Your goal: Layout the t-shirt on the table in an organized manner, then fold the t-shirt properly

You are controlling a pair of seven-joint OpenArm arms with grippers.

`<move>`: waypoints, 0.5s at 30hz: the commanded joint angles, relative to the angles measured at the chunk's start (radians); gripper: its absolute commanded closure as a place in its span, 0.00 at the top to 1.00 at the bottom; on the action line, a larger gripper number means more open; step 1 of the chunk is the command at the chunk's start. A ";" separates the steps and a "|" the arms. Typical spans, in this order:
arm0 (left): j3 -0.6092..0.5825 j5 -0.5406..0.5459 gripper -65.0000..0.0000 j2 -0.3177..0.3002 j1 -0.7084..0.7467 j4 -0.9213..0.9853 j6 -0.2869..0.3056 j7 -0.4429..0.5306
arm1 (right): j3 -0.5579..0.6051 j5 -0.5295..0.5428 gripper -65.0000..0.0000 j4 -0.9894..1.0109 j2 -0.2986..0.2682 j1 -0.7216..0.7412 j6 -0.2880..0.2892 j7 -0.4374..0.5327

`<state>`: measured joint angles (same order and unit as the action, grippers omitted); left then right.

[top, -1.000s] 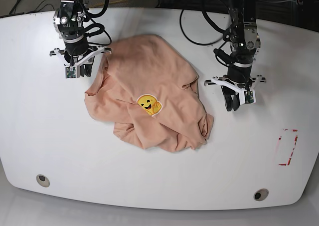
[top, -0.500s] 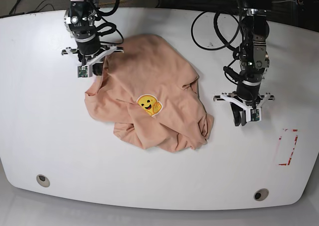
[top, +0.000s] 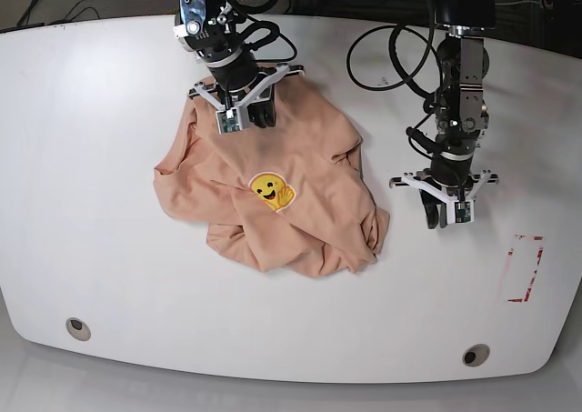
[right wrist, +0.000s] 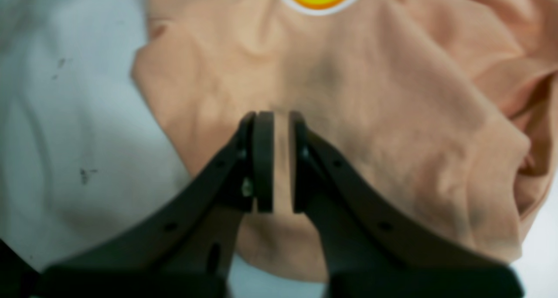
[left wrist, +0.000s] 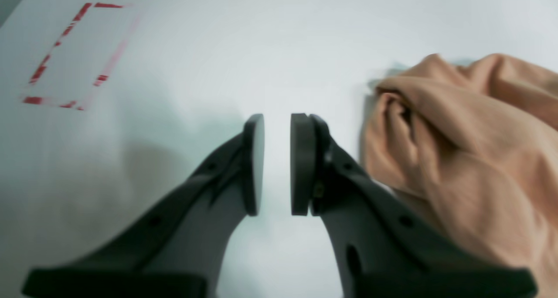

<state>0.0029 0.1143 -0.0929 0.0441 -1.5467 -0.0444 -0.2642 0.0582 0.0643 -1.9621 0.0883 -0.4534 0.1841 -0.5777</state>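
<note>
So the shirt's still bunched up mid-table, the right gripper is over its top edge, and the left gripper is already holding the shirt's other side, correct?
Not quite. The left gripper holds nothing: the left wrist view shows its jaws nearly closed over bare table, with the t-shirt lying beside it, apart. The rest stands: the shirt is bunched mid-table and the right gripper is over its top edge.

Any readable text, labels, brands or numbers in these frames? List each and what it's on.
No readable words or numbers anywhere.
Smiling hugging-face emoji print: a yellow picture with no lettering, on the chest of the t-shirt.
Red rectangle outline: a bare mark on the table, no text inside.
</note>
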 commanded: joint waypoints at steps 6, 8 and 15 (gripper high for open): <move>-0.082 0.008 0.18 0.106 0.096 -0.088 0.002 0.033 | -0.024 -0.002 0.08 0.023 -0.036 0.026 0.027 0.016; -0.098 0.011 0.19 0.126 0.128 -0.097 0.002 0.043 | -0.038 -0.005 0.08 0.036 -0.045 0.035 0.038 0.017; -0.100 0.019 0.27 0.165 0.181 -0.119 0.002 0.100 | -0.113 0.004 0.06 0.054 -0.074 0.052 0.025 0.019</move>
<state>-0.1017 0.1326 0.0654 0.2432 -1.6321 -0.0383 -0.2199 -0.0402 0.0628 -1.8900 0.0303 -0.4076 0.2161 -0.5797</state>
